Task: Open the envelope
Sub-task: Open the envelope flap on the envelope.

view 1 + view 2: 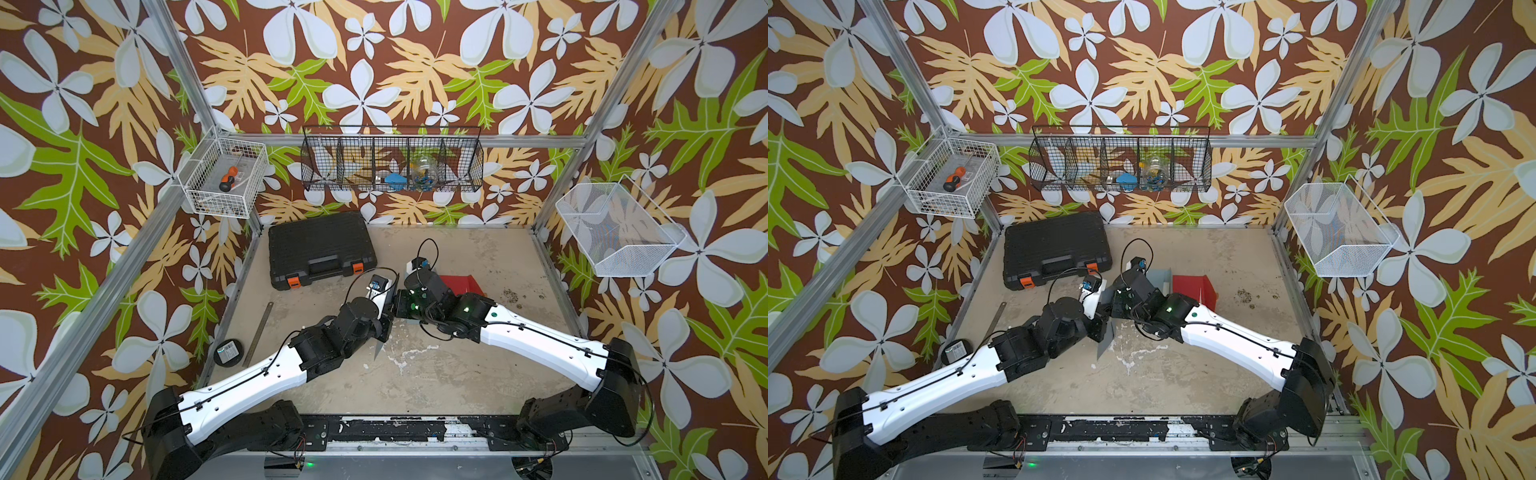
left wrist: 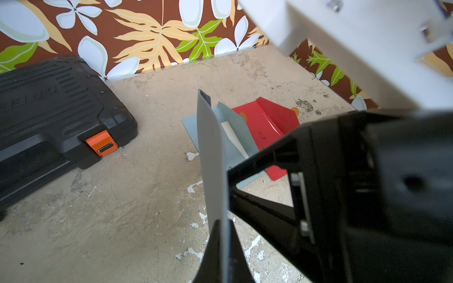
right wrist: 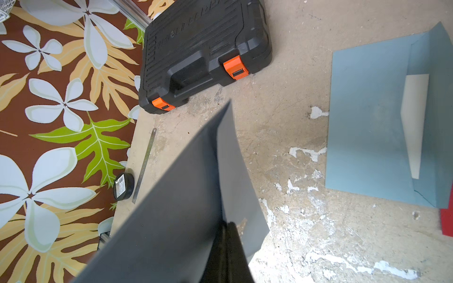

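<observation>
A grey envelope [image 3: 186,196] hangs in the air between my two grippers, above the middle of the table. In both top views only its lower corner [image 1: 379,348] [image 1: 1106,338] shows under the arms. My left gripper [image 2: 224,226] is shut on one edge of the envelope [image 2: 212,156], which stands edge-on in the left wrist view. Along a fold, my right gripper [image 3: 228,227] is shut on the same envelope, with a flap [image 3: 235,176] angled off to one side. The two grippers [image 1: 385,326] [image 1: 400,306] sit close together.
A blue envelope [image 3: 367,122], flap open with a white card [image 3: 414,122] showing, lies on the table beside an open red envelope [image 2: 267,122]. A black tool case [image 1: 320,247] stands at the back left. A steel ruler [image 1: 259,332] and a round black tin [image 1: 227,352] lie at the left edge.
</observation>
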You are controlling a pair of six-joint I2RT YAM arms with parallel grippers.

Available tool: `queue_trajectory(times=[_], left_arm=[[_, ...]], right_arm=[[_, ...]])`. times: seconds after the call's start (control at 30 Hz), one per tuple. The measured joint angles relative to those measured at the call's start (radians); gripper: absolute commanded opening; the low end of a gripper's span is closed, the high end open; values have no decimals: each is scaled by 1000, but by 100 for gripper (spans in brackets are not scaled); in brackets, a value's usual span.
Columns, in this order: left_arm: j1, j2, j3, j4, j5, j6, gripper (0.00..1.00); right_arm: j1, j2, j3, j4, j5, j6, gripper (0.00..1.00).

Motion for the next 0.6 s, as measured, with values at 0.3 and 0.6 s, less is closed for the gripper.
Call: queue_trajectory(times=[0.3,0.6], left_arm=[[-4,-26,-9,6,-66,-2,0],[-5,-34,-15,24,-68,-2,0]], right_arm=[[-19,-29,-34,-23,71,0,0],[-19,-44,-43,-20,67,-4,18]])
